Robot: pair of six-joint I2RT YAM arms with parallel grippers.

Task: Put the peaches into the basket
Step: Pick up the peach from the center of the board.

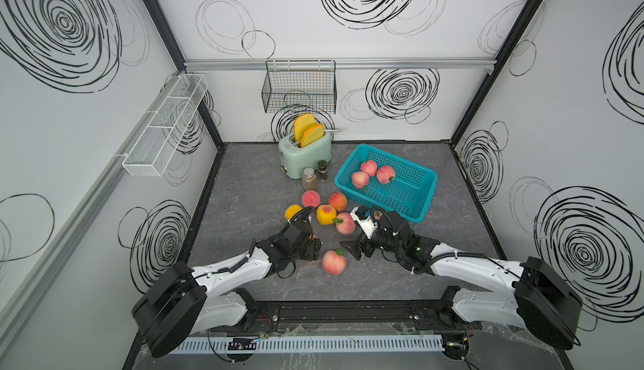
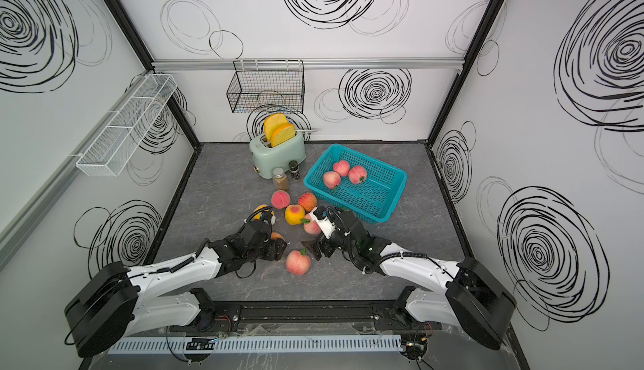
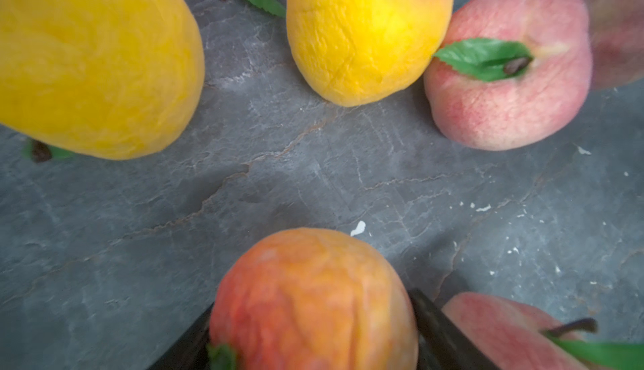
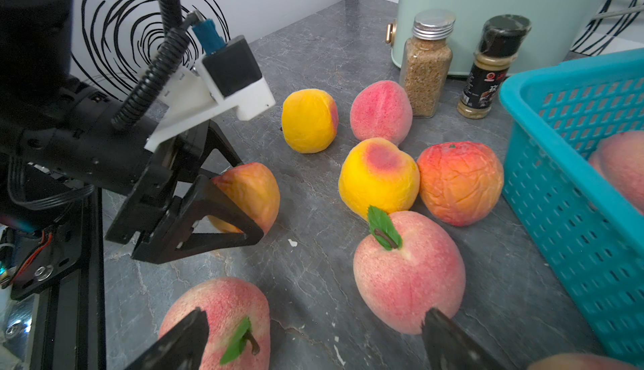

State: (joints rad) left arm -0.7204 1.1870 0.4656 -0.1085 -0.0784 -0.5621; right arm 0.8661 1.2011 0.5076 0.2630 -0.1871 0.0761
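A: The left gripper (image 4: pixel 249 200) is squeezing the orange-blush peach (image 3: pixel 313 298) on both sides, low at the table (image 1: pixel 244 183).

B: A yellow peach (image 1: pixel 326 214) and a leafed pink peach (image 1: pixel 345 223) are sitting near it. Then the right gripper (image 4: pixel 313 323) is gaping wide, holding nothing.

A: The basket (image 1: pixel 378 201) is lying beyond those, far-right, with three peaches (image 1: pixel 368 168) inside. The right arm is nearer; the left is needing a high carry, I'd say.

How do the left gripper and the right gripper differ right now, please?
The left gripper is closed on an orange-red peach, while the right gripper is wide open and empty. The left gripper's peach fills its gap; the right gripper's gap shows bare tabletop, flanked by two pink peaches. Both sit low over that tabletop.
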